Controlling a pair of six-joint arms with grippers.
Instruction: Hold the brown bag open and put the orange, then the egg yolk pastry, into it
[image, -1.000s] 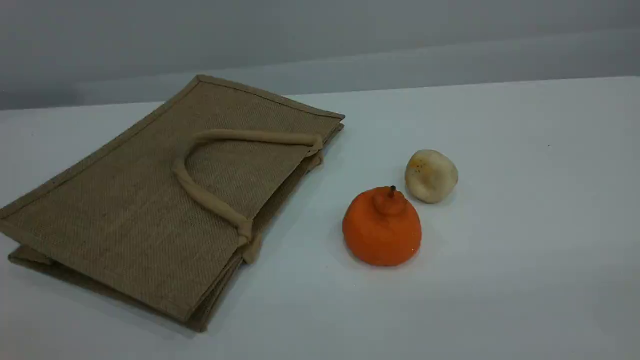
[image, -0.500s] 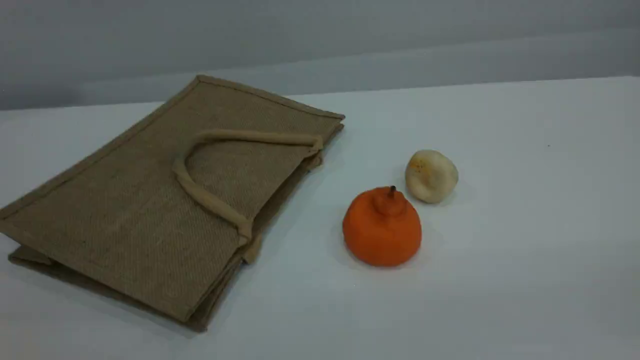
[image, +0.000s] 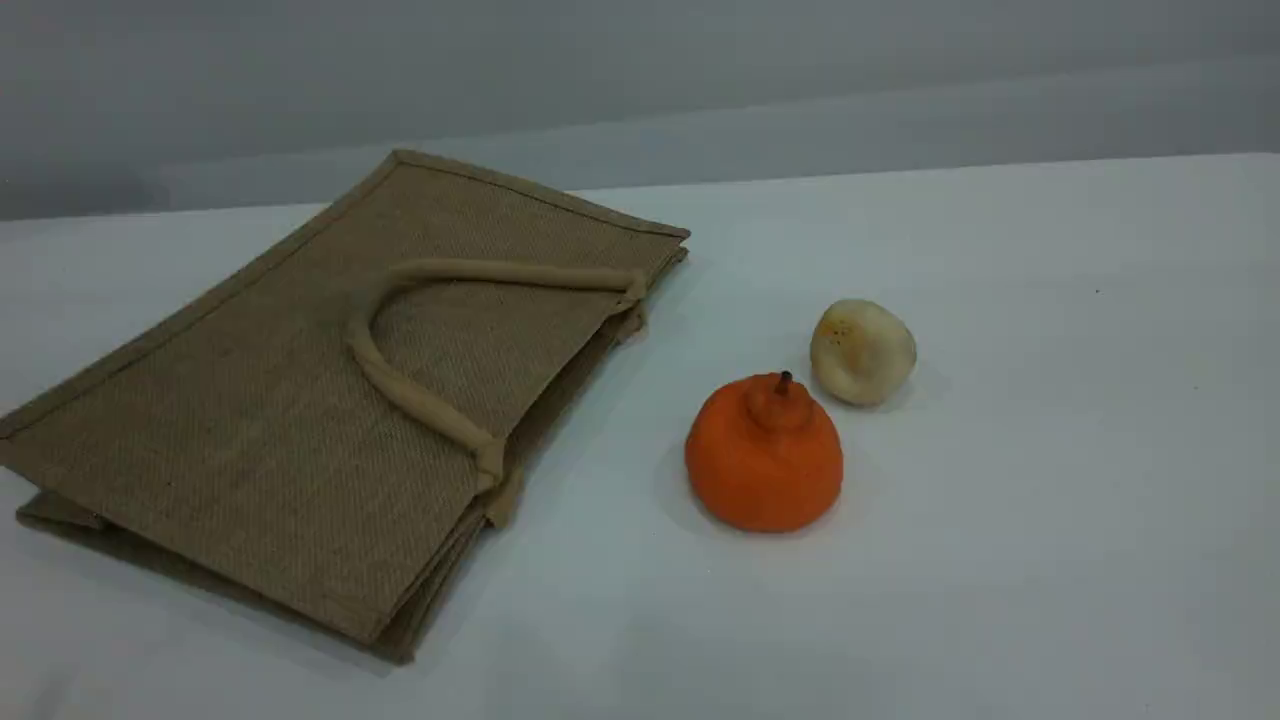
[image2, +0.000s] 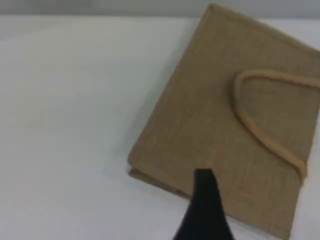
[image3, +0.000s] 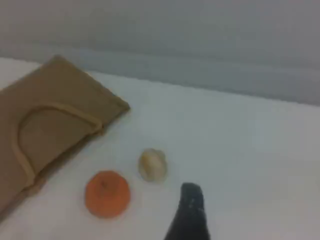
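The brown bag (image: 300, 400) lies flat and closed on the table's left half, its beige loop handle (image: 400, 385) on top; it also shows in the left wrist view (image2: 215, 125) and the right wrist view (image3: 45, 120). The orange (image: 765, 455) sits to the bag's right, stem up. Just behind it, to the right, rests the egg yolk pastry (image: 862, 352). No arm shows in the scene view. One dark fingertip (image2: 205, 200) of my left gripper hovers high up in front of the bag. My right gripper's fingertip (image3: 191, 210) hangs right of the orange (image3: 107, 194) and the pastry (image3: 152, 165). Neither gripper holds anything.
The white table (image: 1050, 450) stretches bare to the right of the food and along the front. Its far edge meets a grey wall (image: 800, 80) behind the bag.
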